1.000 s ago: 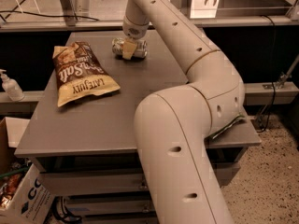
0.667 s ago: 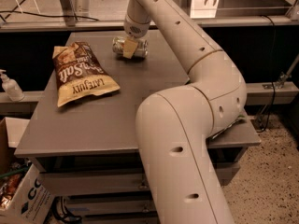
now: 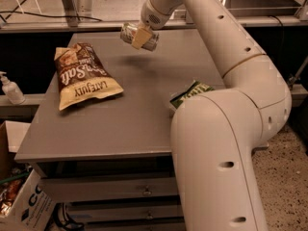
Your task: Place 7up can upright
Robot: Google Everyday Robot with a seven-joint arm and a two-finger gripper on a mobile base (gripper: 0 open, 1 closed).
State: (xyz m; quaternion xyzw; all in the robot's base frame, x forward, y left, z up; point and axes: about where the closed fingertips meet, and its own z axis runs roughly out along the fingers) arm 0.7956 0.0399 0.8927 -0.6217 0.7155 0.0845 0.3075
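Observation:
The 7up can (image 3: 129, 34) is a small silver can lying on its side in the air above the far part of the grey table (image 3: 96, 124). My gripper (image 3: 140, 36) is shut on the can, with one tan finger pad (image 3: 141, 37) across its front. A faint shadow on the tabletop lies below it. The can's lettering does not show.
A brown and yellow chip bag (image 3: 83, 76) lies flat on the left of the table. A green bag (image 3: 190, 94) peeks out from behind my arm, right of the table's middle. A soap bottle (image 3: 9, 88) stands on a ledge at left. Cardboard boxes (image 3: 24, 206) sit on the floor.
My gripper has lifted the can off the far tabletop and carried it up, still lying sideways.

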